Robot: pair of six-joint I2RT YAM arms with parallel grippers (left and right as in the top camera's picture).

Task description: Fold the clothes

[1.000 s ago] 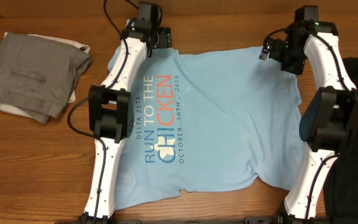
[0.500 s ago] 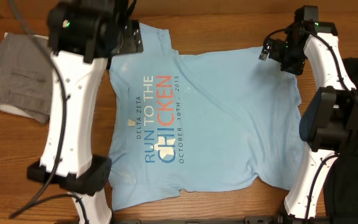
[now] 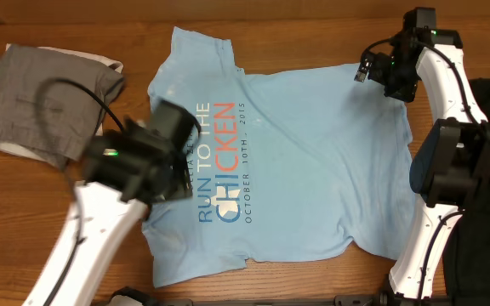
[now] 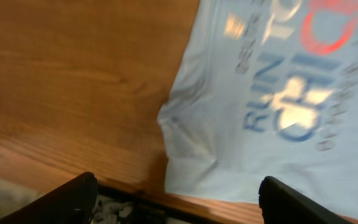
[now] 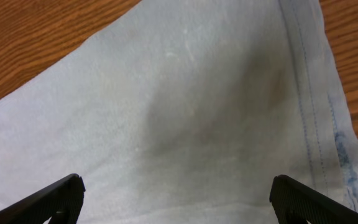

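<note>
Though flat, T-shirt corner near table edge.

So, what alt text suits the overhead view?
A light blue T-shirt printed RUN TO THE CHICKEN lies spread on a wooden table. The blurred left arm crosses its left side; the right end effector is over its far right corner. Folded grey clothes lie left.
</note>
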